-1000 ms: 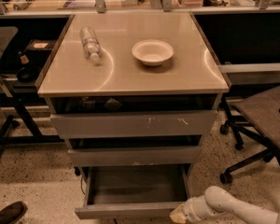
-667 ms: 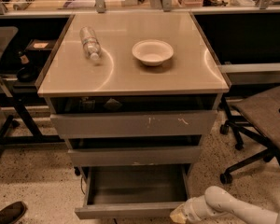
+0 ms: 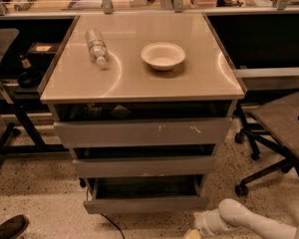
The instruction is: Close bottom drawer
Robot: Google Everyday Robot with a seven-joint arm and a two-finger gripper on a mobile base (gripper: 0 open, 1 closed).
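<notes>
In the one camera view, we see the white arm [image 3: 254, 222] low in the bottom right of the frame, reaching to the left just over the speckled floor [image 3: 40, 183]. The gripper [image 3: 193, 231] at its end sits right at the bottom edge, just below and slightly to the left of the front right corner of the bottom drawer [image 3: 145, 203]. The edge cuts much of it off, but it is spread wide; we cannot tell if it touches the drawer. The bottom drawer is in the lower middle of the frame, the lowest and narrowest of three grey drawers. It is pulled out a little, and we can look down into its flat, dark tray. Its front is low and plain. Above it are the middle drawer [image 3: 144, 166] and the top drawer [image 3: 142, 132], which has small white scratches. On the shiny cabinet top [image 3: 139, 81] a clear bottle [image 3: 96, 46] lies on its side, and a white bowl [image 3: 163, 55] stands apart from it, to its right.
</notes>
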